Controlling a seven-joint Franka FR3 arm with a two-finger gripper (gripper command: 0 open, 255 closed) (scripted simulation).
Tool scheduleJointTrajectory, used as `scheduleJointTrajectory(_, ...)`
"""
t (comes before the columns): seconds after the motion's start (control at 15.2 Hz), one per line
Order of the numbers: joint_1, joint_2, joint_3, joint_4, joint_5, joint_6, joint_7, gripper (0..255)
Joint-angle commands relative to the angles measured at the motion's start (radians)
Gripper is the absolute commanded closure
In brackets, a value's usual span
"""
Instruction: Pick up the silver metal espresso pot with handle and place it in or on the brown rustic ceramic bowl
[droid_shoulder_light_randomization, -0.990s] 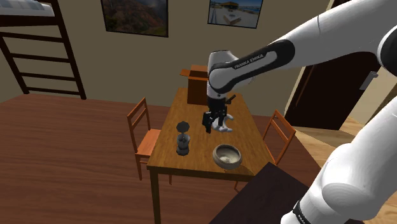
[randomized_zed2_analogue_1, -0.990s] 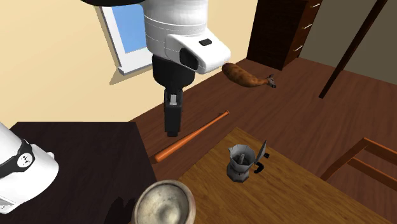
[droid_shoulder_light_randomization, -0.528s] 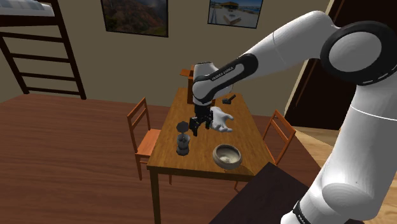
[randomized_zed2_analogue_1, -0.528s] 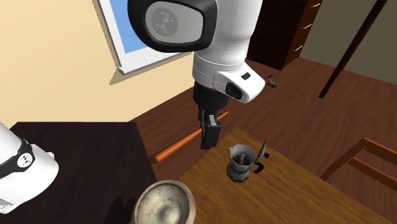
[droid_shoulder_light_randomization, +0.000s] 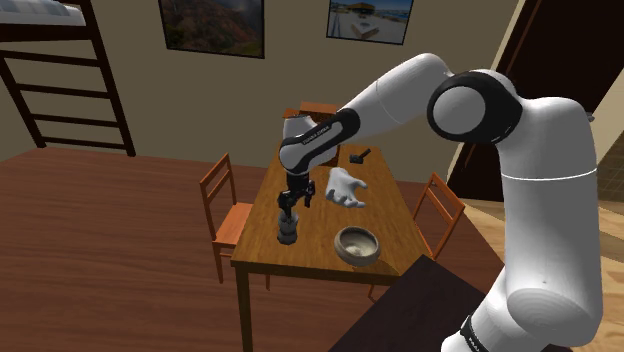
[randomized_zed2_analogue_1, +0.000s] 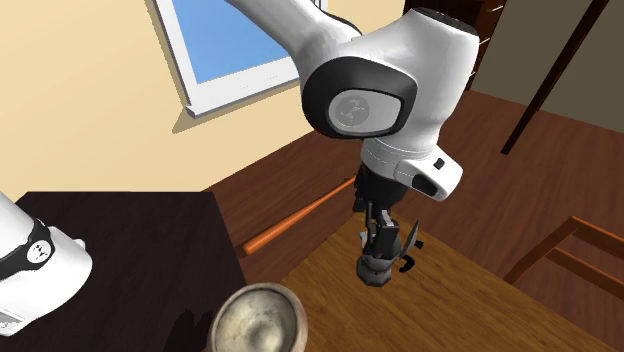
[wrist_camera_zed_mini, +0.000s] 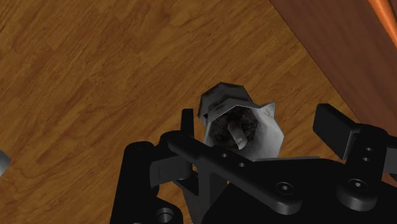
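- The jaws stand open, their fingers apart on either side of the top of the grey faceted espresso pot; no contact with it shows.
- The espresso pot stands upright on the wooden tabletop, directly under the jaws and close to the tabletop's edge on the shoulder view's left.
- The brown bowl sits to the shoulder view's right of the pot, nearer the stand and well apart from it.
- A white glove-shaped thing lies beyond the pot, toward the tabletop's middle.
- A wooden chair stands to the shoulder view's left of the pot.
- An orange baseball bat lies on the floor past the pot.
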Motion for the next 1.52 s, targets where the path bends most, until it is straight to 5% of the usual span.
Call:
scheduleJointTrajectory(0.0, 0.005, 0.06, -0.001, 0.06, -0.004, 0.002, 0.008, 0)
scheduleJointTrajectory(0.99, 0.006, 0.118, -0.002, 0.039, -0.005, 0.081, 0.009, 0)
scheduleJointTrajectory(1.06, 0.006, 0.118, -0.002, 0.039, -0.005, 0.081, 0.009, 255)
scheduleJointTrajectory(1.45, 0.006, 0.117, -0.002, 0.039, -0.005, 0.08, 0.009, 255)
